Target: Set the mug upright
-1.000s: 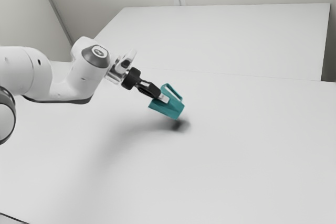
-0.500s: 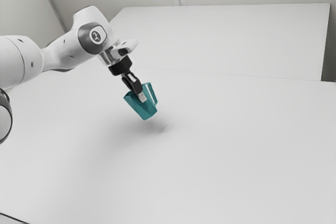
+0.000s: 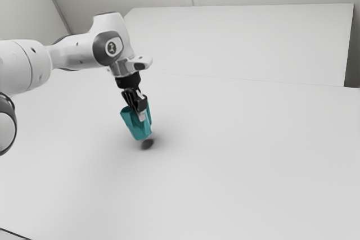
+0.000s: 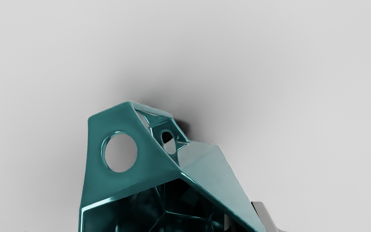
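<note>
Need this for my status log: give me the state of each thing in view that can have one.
Mug: held, tilted, mouth facing up and toward the exterior view's left; looks to be just off the table.
Fingers: shut on the mug's wall, one inside the mouth, one outside.
Arm: bent, hand pointing down.
</note>
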`<state>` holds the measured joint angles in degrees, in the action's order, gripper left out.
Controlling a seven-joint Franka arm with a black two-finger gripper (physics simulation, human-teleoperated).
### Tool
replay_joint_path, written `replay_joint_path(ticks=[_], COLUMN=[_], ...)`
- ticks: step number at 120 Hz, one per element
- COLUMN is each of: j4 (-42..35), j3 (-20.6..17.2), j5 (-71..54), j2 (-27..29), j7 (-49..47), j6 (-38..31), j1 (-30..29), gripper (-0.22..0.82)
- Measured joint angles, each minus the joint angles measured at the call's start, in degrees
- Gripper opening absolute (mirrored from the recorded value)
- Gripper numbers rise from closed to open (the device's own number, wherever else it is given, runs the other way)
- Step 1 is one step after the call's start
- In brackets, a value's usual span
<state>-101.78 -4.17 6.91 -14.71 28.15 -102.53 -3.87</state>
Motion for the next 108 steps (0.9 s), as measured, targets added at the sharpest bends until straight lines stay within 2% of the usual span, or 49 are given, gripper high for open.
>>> replay_joint_path(ticks=[76,92,108], j4=[-0.4,-0.5,-0.5], j3=[-0.5,-0.6,-1.2], j5=[-1.4,-1.7,-1.8], j2=[-3.0,-3.0,-2.7], j7=[-10.3,-11.6,-12.6], j6=[-1.0,-1.2,-1.2], j1=[0.0,0.0,0.0], gripper=[-0.13,0.04,0.28])
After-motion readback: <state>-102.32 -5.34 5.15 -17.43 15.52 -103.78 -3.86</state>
